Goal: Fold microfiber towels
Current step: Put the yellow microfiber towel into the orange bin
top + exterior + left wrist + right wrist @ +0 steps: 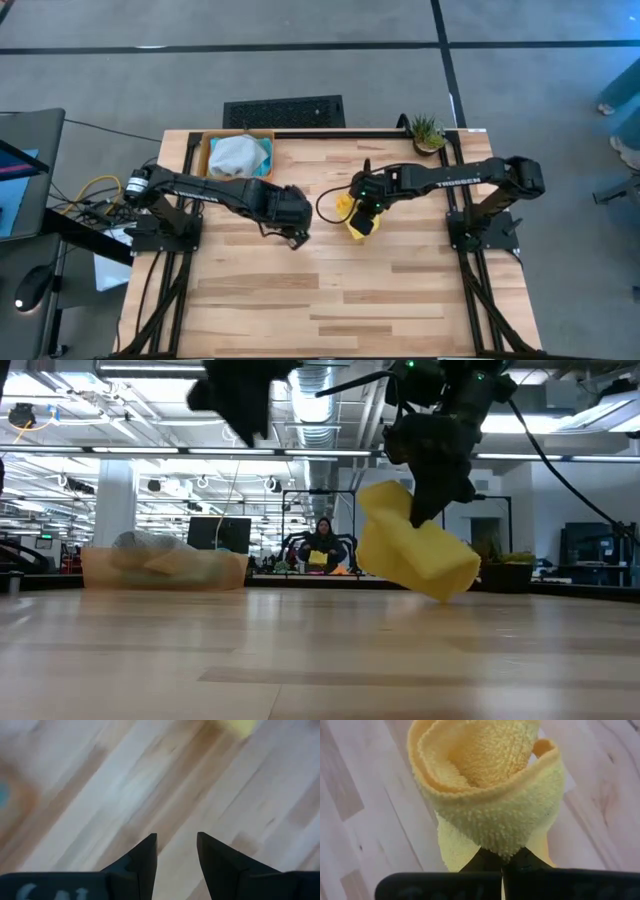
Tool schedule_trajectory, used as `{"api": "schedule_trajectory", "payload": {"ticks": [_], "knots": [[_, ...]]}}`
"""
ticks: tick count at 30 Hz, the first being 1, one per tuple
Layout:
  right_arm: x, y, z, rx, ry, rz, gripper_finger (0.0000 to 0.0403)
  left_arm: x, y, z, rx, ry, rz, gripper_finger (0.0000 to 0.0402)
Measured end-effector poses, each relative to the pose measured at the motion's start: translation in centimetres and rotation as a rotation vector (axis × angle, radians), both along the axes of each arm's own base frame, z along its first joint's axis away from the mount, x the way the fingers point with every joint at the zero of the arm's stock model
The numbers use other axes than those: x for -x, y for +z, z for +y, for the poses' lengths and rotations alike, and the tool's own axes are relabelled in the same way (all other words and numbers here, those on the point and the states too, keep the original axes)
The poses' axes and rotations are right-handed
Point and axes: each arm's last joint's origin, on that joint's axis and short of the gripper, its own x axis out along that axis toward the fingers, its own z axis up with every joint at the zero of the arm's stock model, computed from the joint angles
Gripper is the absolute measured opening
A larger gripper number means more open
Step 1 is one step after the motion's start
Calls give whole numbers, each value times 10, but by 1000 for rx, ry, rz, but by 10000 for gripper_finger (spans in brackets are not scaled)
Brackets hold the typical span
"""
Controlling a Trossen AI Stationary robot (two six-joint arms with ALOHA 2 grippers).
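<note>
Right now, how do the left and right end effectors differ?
The right end effector is shut on the yellow towel, holding it clear of the table; the left end effector is open and empty. The right sits mid-table, the left just beside it. Both are dark and two-fingered.

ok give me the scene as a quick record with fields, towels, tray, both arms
yellow towel: bunched yellow towel pinched in the right gripper, hanging clear of the table in the low view
right gripper: fingers shut on the towel, near table centre
left gripper: left gripper over bare wood left of centre, fingers apart, holding nothing
tray: orange tray at the far left of the table
tray contents: pale grey towel on top, blue towel showing beside it
plant: small potted plant at the far right edge
</note>
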Motion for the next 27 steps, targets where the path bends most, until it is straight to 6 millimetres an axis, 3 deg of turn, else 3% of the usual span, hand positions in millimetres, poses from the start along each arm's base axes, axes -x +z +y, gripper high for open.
{"api": "schedule_trajectory", "payload": {"ticks": [6,13,21,27], "knots": [[0,0,-6,24,-28,1,7,-23,-36,-3,31,0,-232,130],[1,1,-9,25,-39,-1,8,-32,-77,8,-110,33,-438,130],[1,1,-9,31,-33,-1,8,-39,-95,34,-82,-38,-691,130],[1,1,-9,35,-24,-2,8,-32,-109,55,-91,-4,-665,130]]}}
